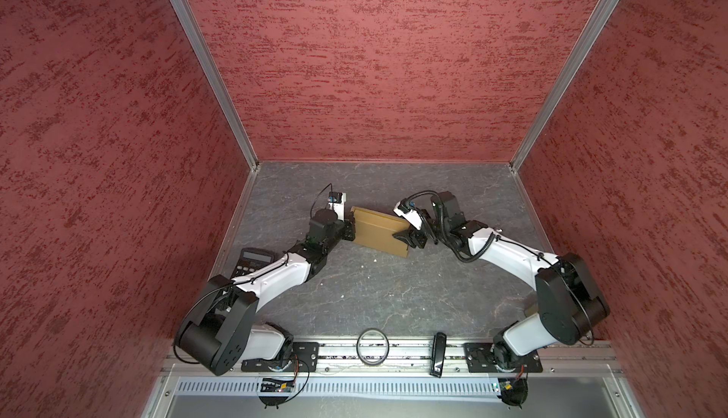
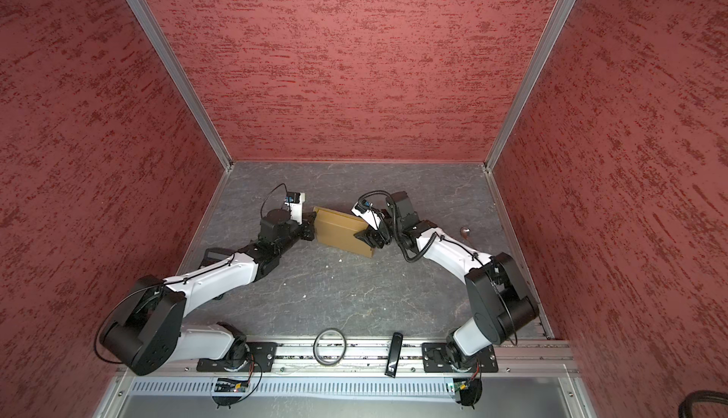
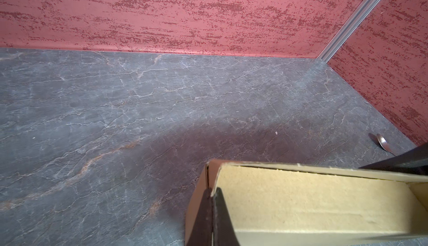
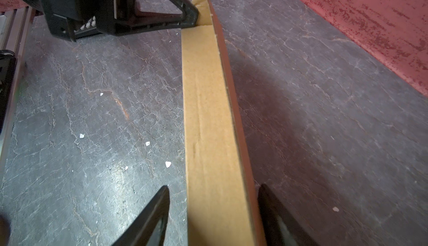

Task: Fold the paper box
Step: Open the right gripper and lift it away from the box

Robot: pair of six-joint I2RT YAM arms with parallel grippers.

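Paper box (image 1: 378, 231), plain brown cardboard, open side showing, sits mid-way across the grey table (image 1: 394, 298), turned askew; can't tell if it rests flat. Left gripper (image 3: 212, 193) at the box's left end, clamped tight on a side wall. Right gripper (image 4: 213, 187) at the box's right end, jaws apart, straddling a wall with a gap on one side. Calculator (image 1: 252, 260) left of the box, partly under the left arm. Spoon (image 2: 465, 231) right of the box, well apart.

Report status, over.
Left gripper shut on wall of tan corrugated cardboard box. Right gripper open, straddling its other end. Black calculator, metal spoon lie apart from it.
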